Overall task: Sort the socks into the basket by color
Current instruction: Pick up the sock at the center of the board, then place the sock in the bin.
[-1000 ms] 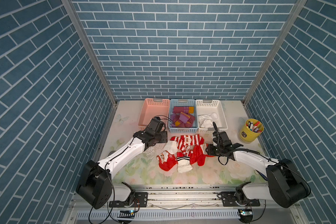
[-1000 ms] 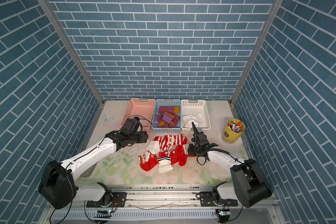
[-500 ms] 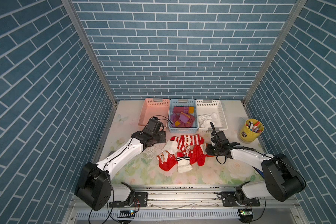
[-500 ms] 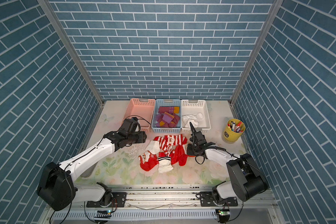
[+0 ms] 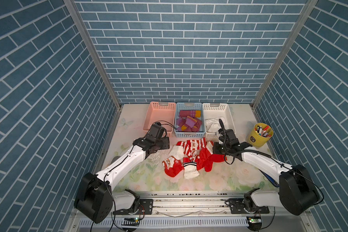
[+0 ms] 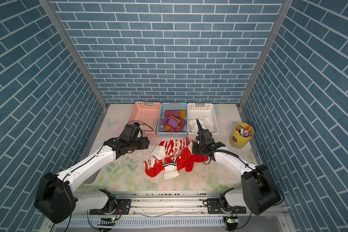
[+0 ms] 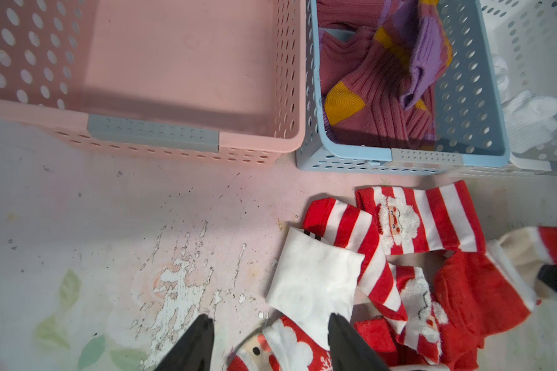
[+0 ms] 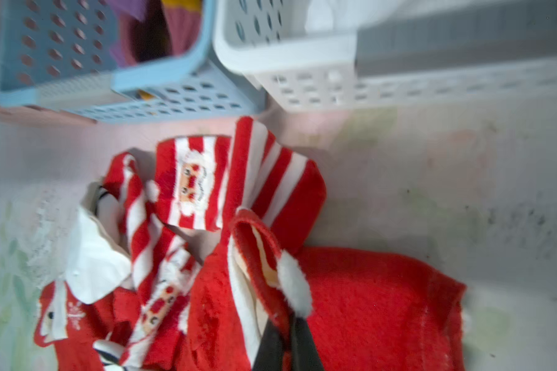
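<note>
Floral table (image 5: 219, 180): three baskets (image 5: 190, 135), one cup (image 5: 258, 138); left hand (image 7: 269, 318) spread, empty; right hand (image 8: 287, 324) pinching red sock (image 8: 367, 305).

Three baskets along the table's (image 5: 149, 180) back edge: pink basket (image 5: 161, 104), blue basket (image 5: 188, 104), white basket (image 5: 215, 105). One yellow cup (image 5: 257, 139) of markers (image 5: 263, 130). Loose on the table there are two white socks (image 5: 177, 151) and maybe five red socks (image 5: 194, 144), too tangled to be sure. Purple socks (image 5: 189, 120) are too bunched to count.

Blue brick-pattern walls (image 5: 181, 50) around a pale floral-print tabletop (image 5: 209, 180)
</note>
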`<action>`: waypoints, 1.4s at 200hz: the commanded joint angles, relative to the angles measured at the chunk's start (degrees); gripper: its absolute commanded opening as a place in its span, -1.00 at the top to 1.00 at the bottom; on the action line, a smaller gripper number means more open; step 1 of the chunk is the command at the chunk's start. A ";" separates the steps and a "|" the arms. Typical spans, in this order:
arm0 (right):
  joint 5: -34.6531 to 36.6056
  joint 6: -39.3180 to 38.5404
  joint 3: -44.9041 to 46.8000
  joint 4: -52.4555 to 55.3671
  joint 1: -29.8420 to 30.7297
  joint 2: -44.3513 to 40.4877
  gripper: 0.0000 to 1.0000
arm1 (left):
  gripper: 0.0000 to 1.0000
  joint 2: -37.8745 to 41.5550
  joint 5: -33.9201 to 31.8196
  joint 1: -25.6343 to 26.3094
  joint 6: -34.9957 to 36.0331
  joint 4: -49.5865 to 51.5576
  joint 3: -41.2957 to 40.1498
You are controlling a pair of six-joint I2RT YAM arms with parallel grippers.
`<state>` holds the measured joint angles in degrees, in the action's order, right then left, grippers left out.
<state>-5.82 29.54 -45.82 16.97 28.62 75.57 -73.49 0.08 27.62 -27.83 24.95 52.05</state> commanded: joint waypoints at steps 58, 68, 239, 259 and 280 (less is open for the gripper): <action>1.12 -4.92 -14.04 9.53 1.55 -3.31 1.00 | -0.29 3.84 0.72 -1.69 -0.64 2.30 -2.75; 1.00 -5.34 -15.84 9.66 1.99 -2.47 1.00 | -0.29 4.37 0.72 -1.78 -0.76 2.40 -3.13; -4.26 -10.59 -52.46 13.01 10.61 21.06 1.00 | -0.31 13.03 -0.60 -2.48 -3.46 4.95 -10.20; -4.80 -11.33 -59.07 14.46 11.62 25.29 1.00 | -0.31 14.31 -0.37 -2.48 -4.19 5.01 -11.20; -5.66 -11.87 -66.91 16.53 12.33 30.39 1.00 | -0.31 15.56 -0.25 -2.48 -4.63 5.25 -11.89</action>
<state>-9.78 20.10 -105.30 30.24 40.05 101.60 -59.42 0.19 25.61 -31.53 28.91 41.43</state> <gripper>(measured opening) 0.064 0.654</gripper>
